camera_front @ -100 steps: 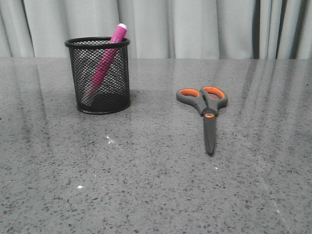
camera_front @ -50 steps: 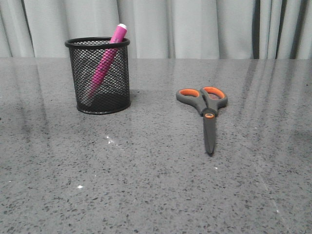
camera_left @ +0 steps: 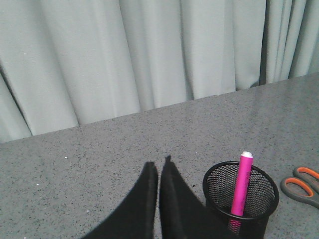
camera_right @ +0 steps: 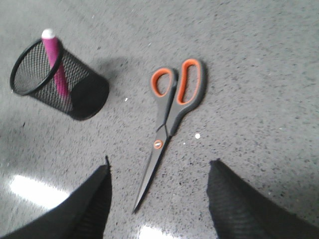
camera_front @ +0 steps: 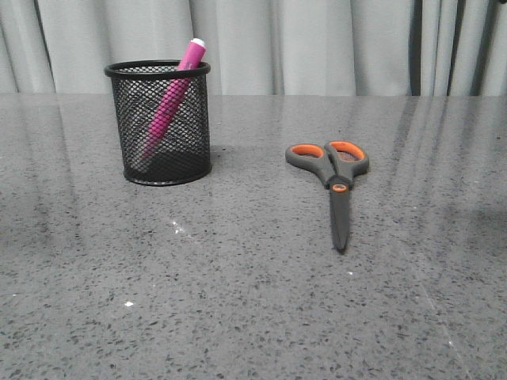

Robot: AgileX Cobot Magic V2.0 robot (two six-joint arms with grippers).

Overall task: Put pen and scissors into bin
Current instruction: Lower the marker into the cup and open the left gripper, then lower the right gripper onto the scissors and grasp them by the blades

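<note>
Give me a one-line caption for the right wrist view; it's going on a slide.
Open right tool above closed scissors lying flat on the table; pink pen already leaning in the mesh bin.

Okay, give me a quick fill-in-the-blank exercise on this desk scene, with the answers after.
1. The pen stands leaning inside the ____.
2. The scissors lie flat on the ____, blades closed.
3. The left hand has its fingers ____.
4. The right hand is open above the ____.

Missing words: bin; table; shut; scissors.
</note>
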